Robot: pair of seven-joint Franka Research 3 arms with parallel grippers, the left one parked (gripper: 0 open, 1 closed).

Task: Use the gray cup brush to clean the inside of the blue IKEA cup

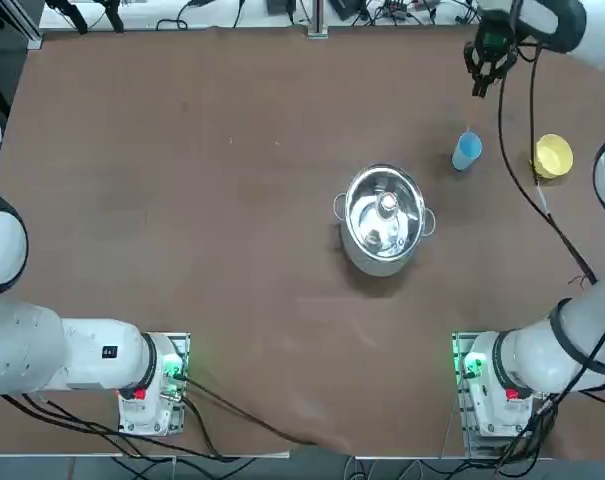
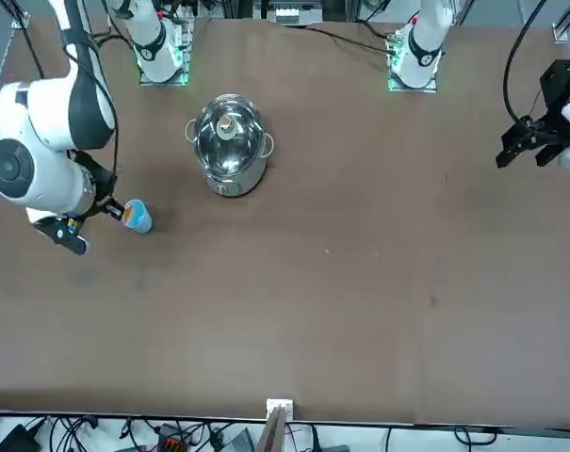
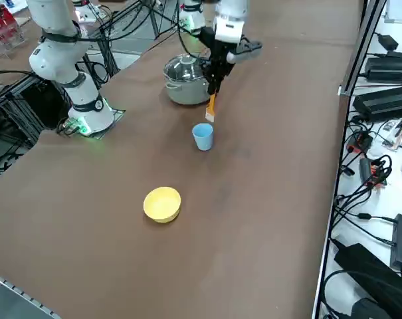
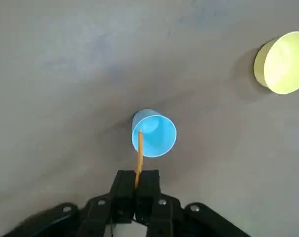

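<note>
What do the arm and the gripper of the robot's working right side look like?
The right arm is white and rounded, with dark bands at the joints and black cables along it. The right gripper is black, with slim fingers and small round silvery screws.

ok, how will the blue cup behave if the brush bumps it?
The blue cup is a small tumbler with thin-looking walls, so probably light and easily shoved. It stands upright, fairly tall for its base, so a push near the rim could tip it. Its round sides suggest it would roll if knocked over. The right gripper holds the brush above it.
</note>
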